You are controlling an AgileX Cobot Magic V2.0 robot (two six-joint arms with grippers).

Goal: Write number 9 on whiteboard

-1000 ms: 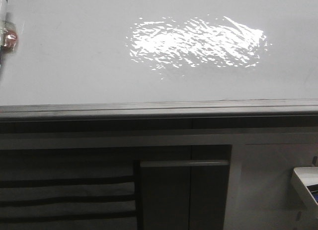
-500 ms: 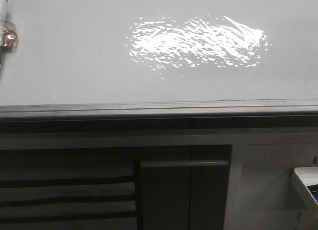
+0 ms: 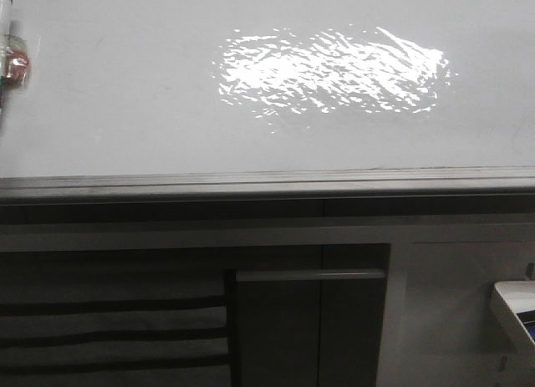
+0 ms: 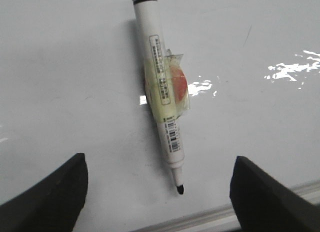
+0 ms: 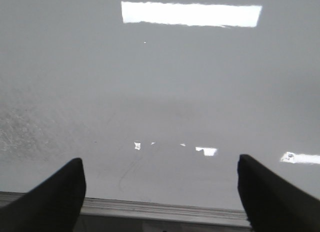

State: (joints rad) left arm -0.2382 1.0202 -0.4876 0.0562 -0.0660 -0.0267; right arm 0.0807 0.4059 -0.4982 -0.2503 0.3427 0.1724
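Whiteboard (image 3: pixel 125 111), front view: blank, no 9 visible; marker (image 3: pixel 7 44) at the far left edge. Left wrist view: left gripper (image 4: pixel 159 192) spread wide above the uncapped, ungrasped marker. Right wrist view: right gripper (image 5: pixel 161 192) spread, empty. Judgement: grasping and writing remain.

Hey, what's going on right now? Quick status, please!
Both grippers open: left gripper above the uncapped marker, right gripper holding nothing. Whiteboard shows no 9. Marker lies flat, ungrasped; nothing blocking.

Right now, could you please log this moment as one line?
white uncapped marker: lying on glossy whiteboard | left pincer: open above it | right pincer: open, empty
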